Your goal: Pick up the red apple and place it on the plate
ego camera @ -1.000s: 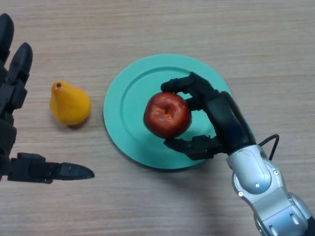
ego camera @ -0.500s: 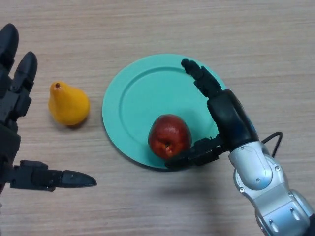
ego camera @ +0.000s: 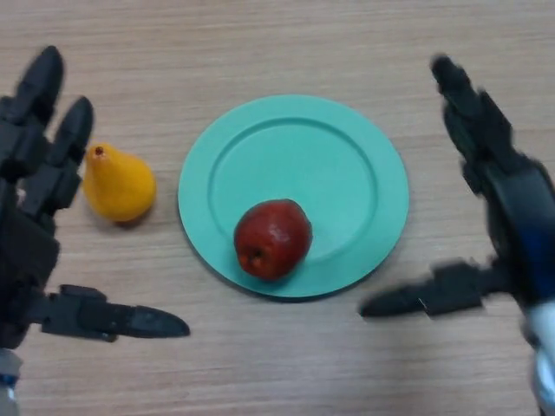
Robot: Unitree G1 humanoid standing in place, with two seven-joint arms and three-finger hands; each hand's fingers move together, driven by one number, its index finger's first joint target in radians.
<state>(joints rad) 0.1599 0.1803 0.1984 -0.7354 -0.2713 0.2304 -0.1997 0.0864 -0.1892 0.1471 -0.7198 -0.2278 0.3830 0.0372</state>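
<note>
The red apple point(ego camera: 272, 239) lies on the teal plate point(ego camera: 347, 165), in its near left part, by the rim. My right hand point(ego camera: 512, 217) is open, fingers straight and spread, to the right of the plate and apart from the apple. My left hand point(ego camera: 35, 234) is open at the left edge of the view, its thumb stretched out over the table in front of the pear.
A yellow pear point(ego camera: 118, 185) lies on the wooden table point(ego camera: 260, 43) to the left of the plate, close to my left hand's fingers.
My right hand let go of the apple and drew back to the right, off the plate. The apple came to rest on the plate's near left part. My left hand shifted slightly right.
</note>
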